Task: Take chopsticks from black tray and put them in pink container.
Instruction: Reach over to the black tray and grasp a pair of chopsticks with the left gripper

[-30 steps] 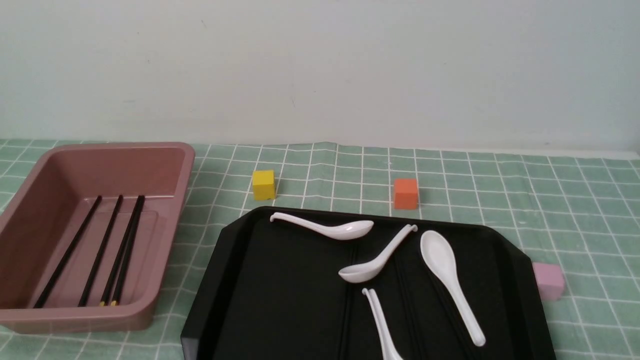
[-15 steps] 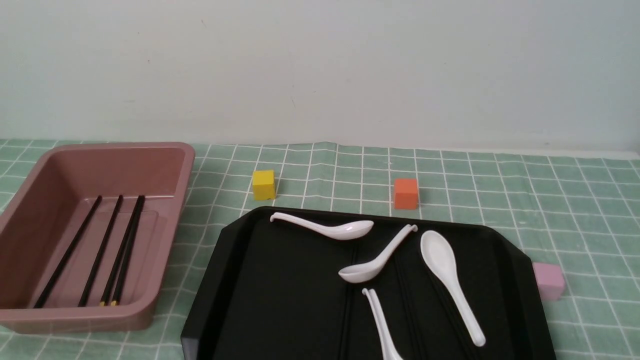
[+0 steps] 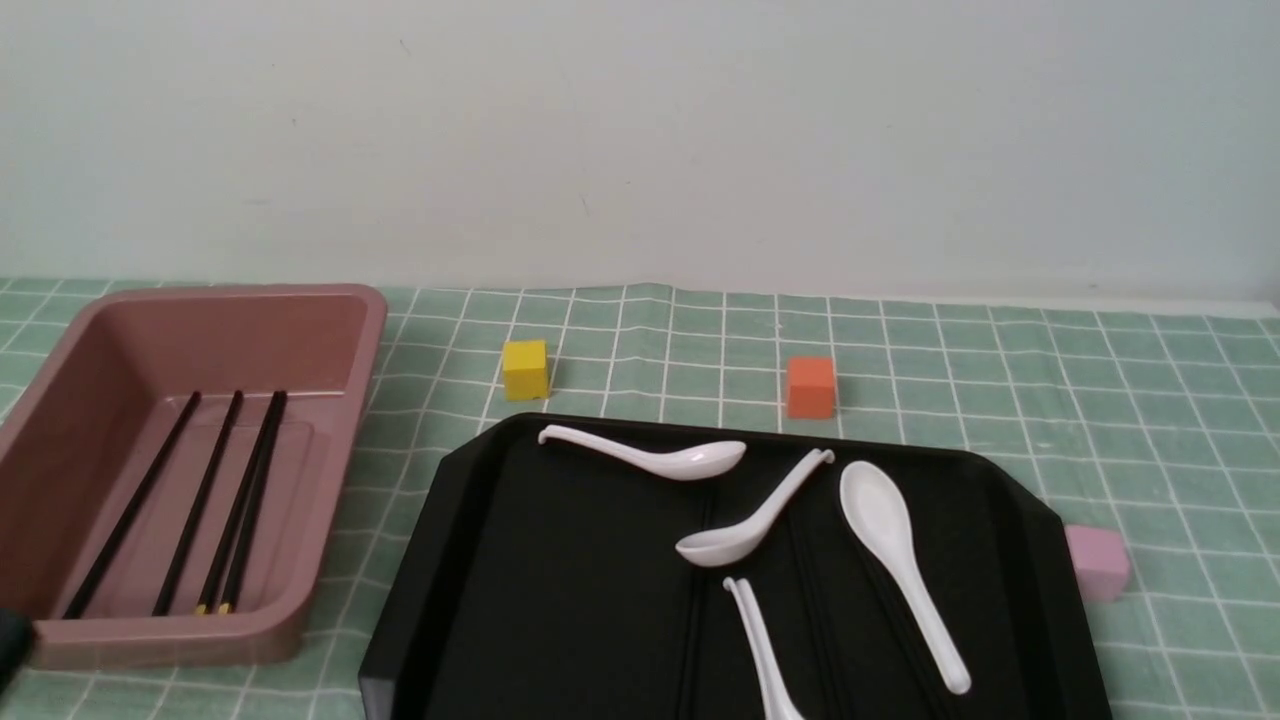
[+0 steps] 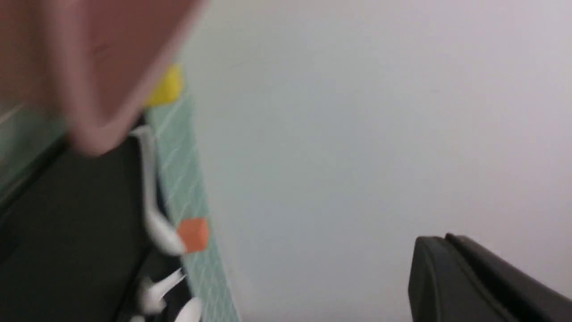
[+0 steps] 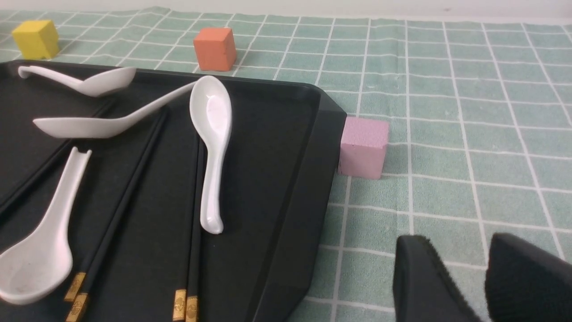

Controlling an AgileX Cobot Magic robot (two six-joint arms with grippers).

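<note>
The pink container (image 3: 250,295) stands at the left with several black chopsticks (image 3: 205,500) lying along its floor. On the black tray (image 3: 480,470) more chopsticks (image 5: 129,188) with gold ends lie on its flat floor, partly under the white spoons (image 5: 212,134). My left gripper (image 4: 444,238) is shut, its fingers pressed together with nothing between them, and it hangs in the air against the wall, with the blurred pink container (image 4: 98,67) and the tray (image 4: 67,232) beside it. My right gripper (image 5: 456,243) is open and empty above the green cloth, just off the tray's right side.
A yellow cube (image 3: 526,369) and an orange cube (image 3: 811,387) sit behind the tray. A pale pink cube (image 5: 363,146) touches its right edge. A dark bit of my left arm (image 3: 8,640) shows at the container's near left corner. Green checked cloth covers the table.
A dark part of my left arm has come into the bottom left corner of the front view. The chopsticks, spoons and tray lie as before.
</note>
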